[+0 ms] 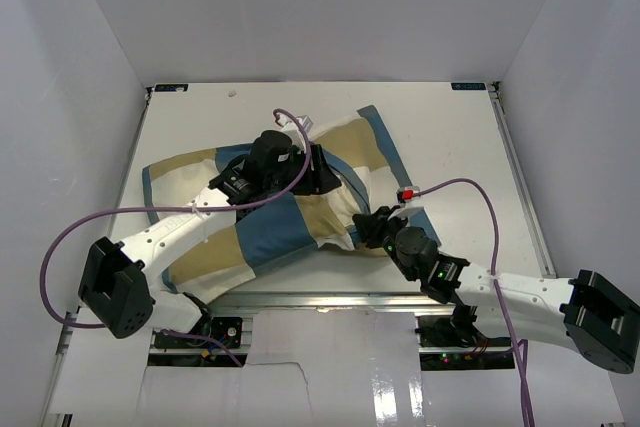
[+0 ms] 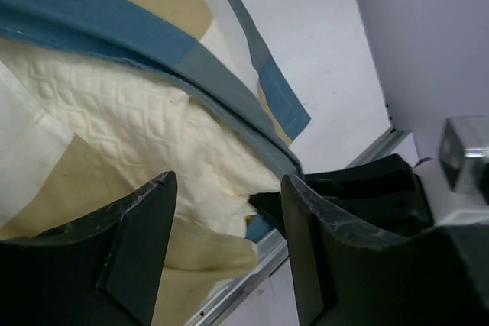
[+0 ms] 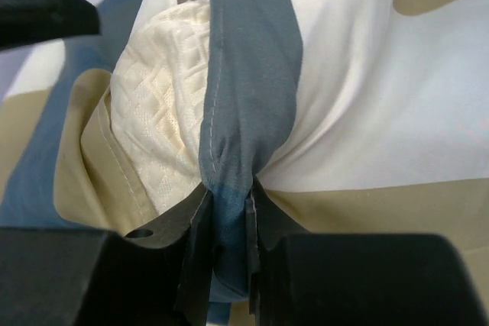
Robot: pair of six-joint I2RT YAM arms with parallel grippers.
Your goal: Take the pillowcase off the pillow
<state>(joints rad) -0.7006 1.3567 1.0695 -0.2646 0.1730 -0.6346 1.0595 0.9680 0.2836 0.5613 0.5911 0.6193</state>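
Pillowcase [image 3: 252,112] blue hem bunched, pinched by right fingers [image 3: 195,257]; left fingers [image 2: 137,234] spread over quilted cream pillow [image 2: 153,127].

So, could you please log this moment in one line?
right hand: shut on checked tan-and-blue cloth pillowcase edge | left hand: open at cream textured pillow | pillowcase: not yet off

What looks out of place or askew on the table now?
The pillowcase lies crumpled and askew on the table. The cream pillow bulges from its open edge, where the right end effector pinches a blue fold. Nothing looks torn.
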